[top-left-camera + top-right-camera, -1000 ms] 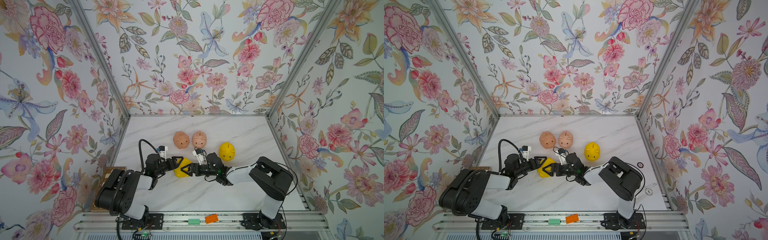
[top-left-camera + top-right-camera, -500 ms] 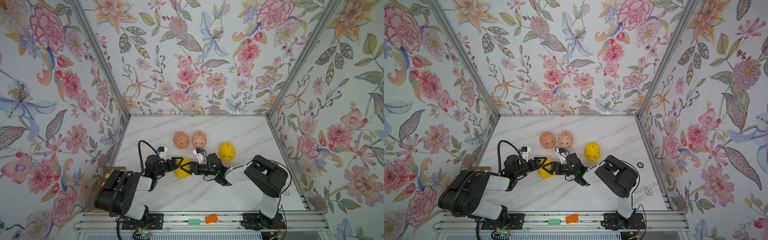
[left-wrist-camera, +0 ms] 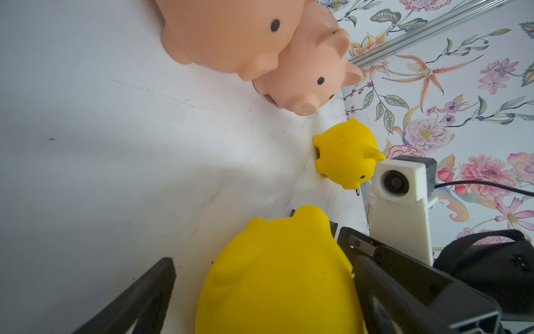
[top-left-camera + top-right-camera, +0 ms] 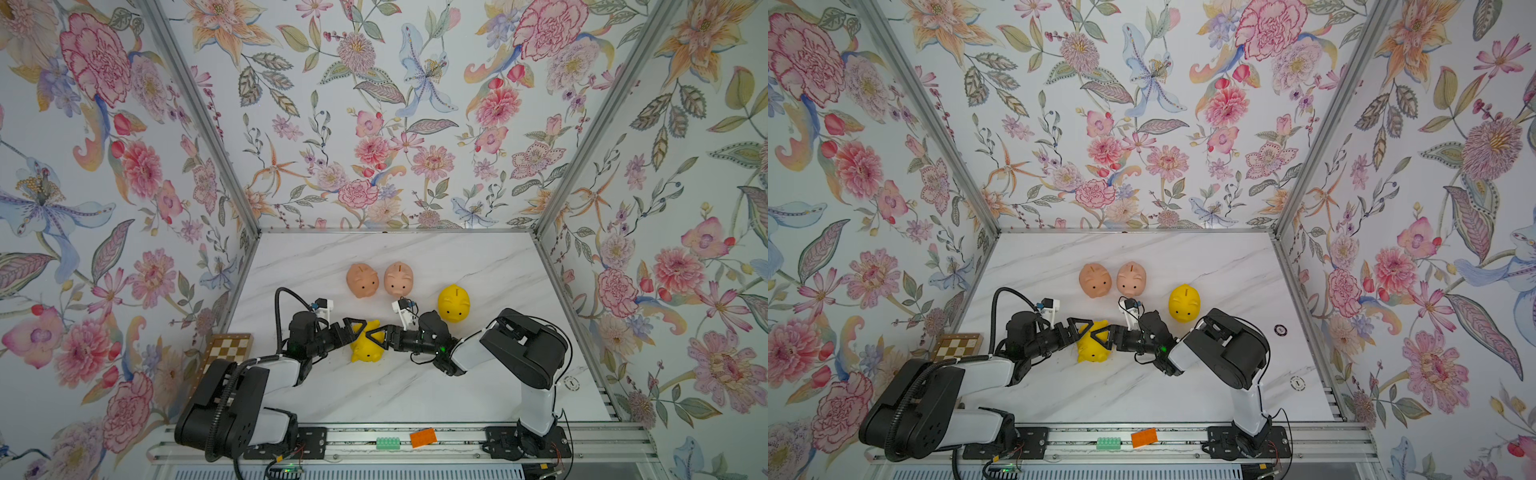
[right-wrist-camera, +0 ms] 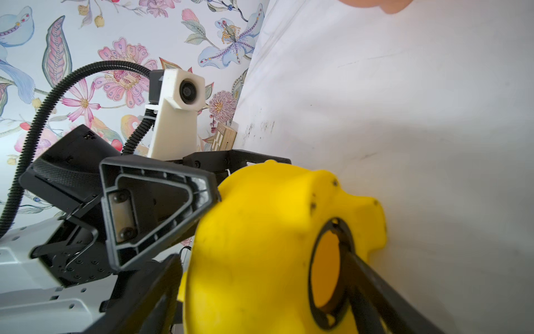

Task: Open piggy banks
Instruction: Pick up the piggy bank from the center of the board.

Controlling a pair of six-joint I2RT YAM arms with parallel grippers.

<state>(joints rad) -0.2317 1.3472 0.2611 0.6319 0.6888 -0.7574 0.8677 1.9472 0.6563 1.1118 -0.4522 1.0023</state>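
Note:
A yellow piggy bank (image 4: 366,348) lies tipped on the marble table (image 4: 415,386) between my two grippers. A round black-rimmed hole (image 5: 326,271) shows in its underside. My left gripper (image 4: 357,331) stands open around its rear, with a gap beside one finger (image 3: 138,297). My right gripper (image 4: 375,333) is open around it from the other side, one finger (image 5: 372,286) lying across the hole. Behind them stand two pink piggy banks (image 4: 362,280) (image 4: 398,279) and a second yellow one (image 4: 454,303), all upright.
A small chessboard (image 4: 228,349) leans at the table's left edge. A black disc (image 4: 1281,330) and a white disc (image 4: 1296,383) lie near the right wall. Green (image 4: 388,443) and orange (image 4: 423,437) bricks sit on the front rail. Flowered walls enclose three sides.
My left gripper's jaws have swung from mostly open to wide open beside the yellow piggy bank. The right gripper has closed slightly; both arms stay where they were.

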